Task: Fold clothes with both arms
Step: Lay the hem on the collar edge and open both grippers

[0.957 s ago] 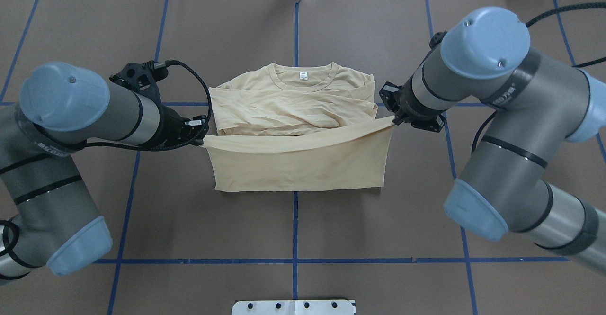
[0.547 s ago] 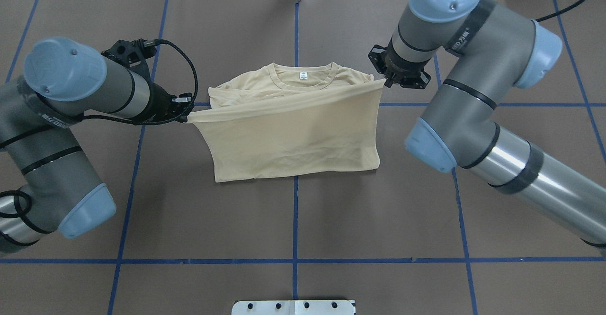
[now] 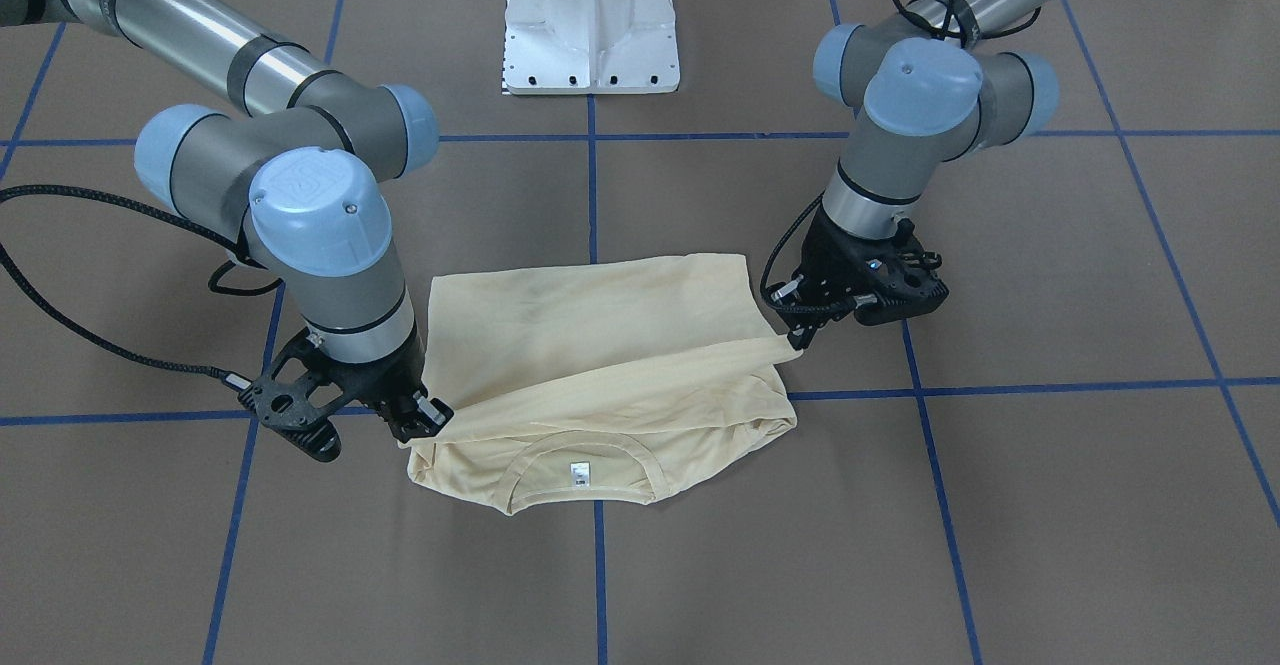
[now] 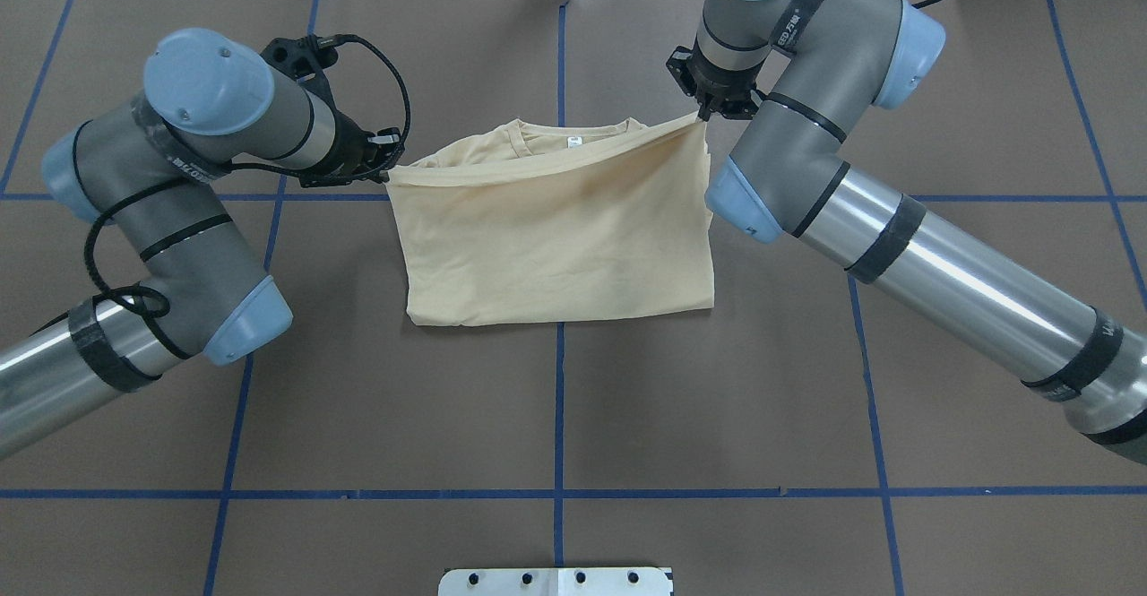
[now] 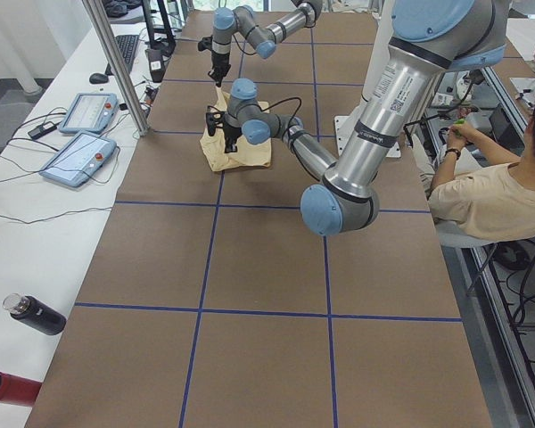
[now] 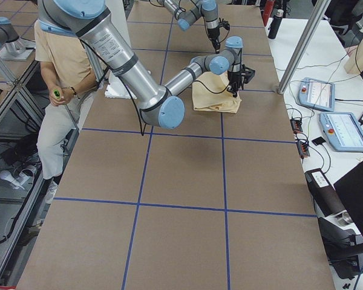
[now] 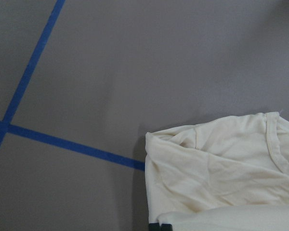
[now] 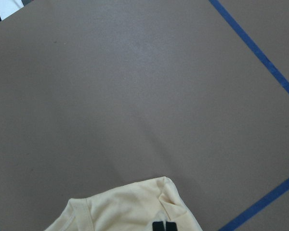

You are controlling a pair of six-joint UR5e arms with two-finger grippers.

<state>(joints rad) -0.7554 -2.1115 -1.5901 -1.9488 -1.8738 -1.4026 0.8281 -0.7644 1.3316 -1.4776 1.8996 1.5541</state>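
Note:
The cream-yellow T-shirt [image 4: 556, 237] lies at the table's middle, its lower half doubled over towards the ribbed neckline [image 4: 573, 139]. The print is hidden. My left gripper [image 4: 387, 170] is shut on the folded layer's left hem corner. My right gripper [image 4: 701, 116] is shut on the right hem corner, a little farther back. Both hold the edge just above the shirt. In the front view the shirt [image 3: 590, 345] has the left gripper [image 3: 797, 343] on its right and the right gripper [image 3: 425, 423] on its left. Each wrist view shows a shoulder [image 7: 216, 163] [image 8: 130, 207] under the fingertips.
The brown table cover [image 4: 556, 399] carries blue tape lines. The white pedestal base [image 3: 590, 25] stands in front of the shirt, on the robot's side. An operator [image 5: 490, 196] sits beside the table. Teach pendants [image 5: 76, 156] and a bottle [image 5: 36, 314] lie on the side bench.
Both grippers have carried the hem away from the robot towards the neckline. The folded layer now covers most of the shirt. The right arm has swung farther back.

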